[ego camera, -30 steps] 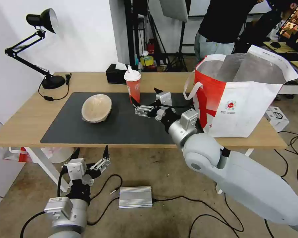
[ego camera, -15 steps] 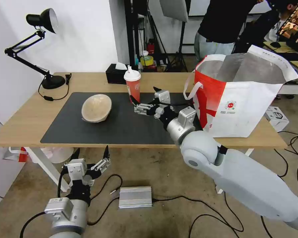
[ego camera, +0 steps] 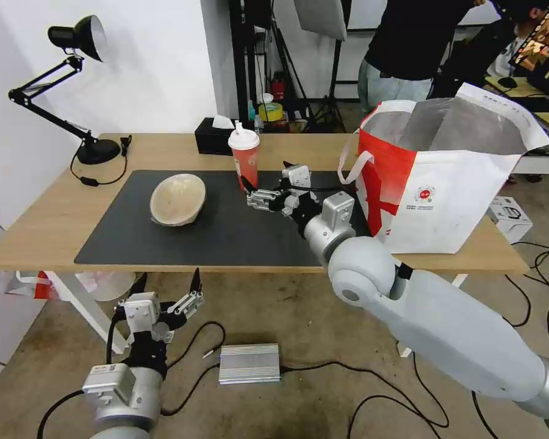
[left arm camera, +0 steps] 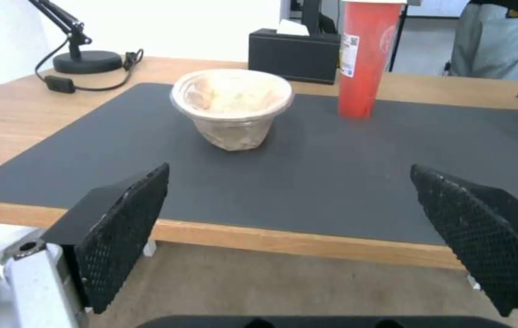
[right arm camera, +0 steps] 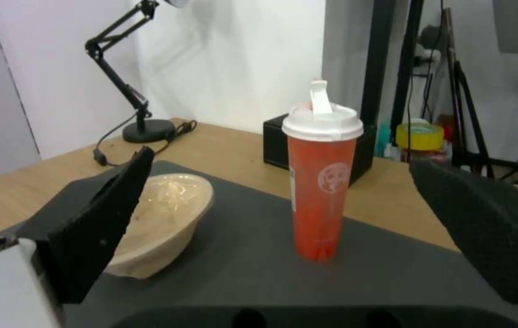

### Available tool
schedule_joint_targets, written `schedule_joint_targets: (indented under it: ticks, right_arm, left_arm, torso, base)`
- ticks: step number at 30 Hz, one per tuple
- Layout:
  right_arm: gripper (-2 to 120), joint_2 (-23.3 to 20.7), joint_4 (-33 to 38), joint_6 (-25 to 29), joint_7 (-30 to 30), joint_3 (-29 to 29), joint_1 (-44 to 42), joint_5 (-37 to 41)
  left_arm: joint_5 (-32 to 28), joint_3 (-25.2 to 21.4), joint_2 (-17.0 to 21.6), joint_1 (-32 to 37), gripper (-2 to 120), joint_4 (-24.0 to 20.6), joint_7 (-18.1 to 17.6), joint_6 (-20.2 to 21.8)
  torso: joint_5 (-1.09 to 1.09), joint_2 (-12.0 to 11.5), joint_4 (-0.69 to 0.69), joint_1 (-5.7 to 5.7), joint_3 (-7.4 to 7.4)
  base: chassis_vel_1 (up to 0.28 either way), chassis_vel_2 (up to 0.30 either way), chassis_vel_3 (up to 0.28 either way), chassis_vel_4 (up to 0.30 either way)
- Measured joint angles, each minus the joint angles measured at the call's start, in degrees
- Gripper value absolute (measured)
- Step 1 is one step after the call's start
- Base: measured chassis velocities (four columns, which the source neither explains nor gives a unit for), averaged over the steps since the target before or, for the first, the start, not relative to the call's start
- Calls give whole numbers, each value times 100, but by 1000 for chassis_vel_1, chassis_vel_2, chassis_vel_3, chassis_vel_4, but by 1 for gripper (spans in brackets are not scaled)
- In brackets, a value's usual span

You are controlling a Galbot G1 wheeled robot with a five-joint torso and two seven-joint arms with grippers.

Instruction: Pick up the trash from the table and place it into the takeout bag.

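Just ahead of the wide-open right gripper [ego camera: 263, 183] stands the upright red paper cup with white lid [right arm camera: 321, 182], between its fingers' line.

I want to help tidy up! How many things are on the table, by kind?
Cups: 1, the red paper cup
Bowls: 1, the beige pulp bowl
Bags: 1, the takeout bag
Tissue boxes: 1
Lamps: 1
Total: 5

A lab or studio workspace is suggested: bare concrete floor [ego camera: 299, 317] is strewn with loose black cables [ego camera: 531, 256] and a metal power supply box [ego camera: 249, 363], while light stands and tripods [ego camera: 323, 91] are crowded behind a plain wooden desk [ego camera: 61, 213].
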Motion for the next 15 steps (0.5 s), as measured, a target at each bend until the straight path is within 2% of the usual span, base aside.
schedule_joint_targets:
  ticks: [15]
  right_arm:
    - [100,171,-306,-214,-7,-37,123,12]
  left_arm:
    - [15,-5,0,-27,98,66,18,0]
  torso:
    - [0,0,0,0,0]
  base:
    - [0,0,0,0]
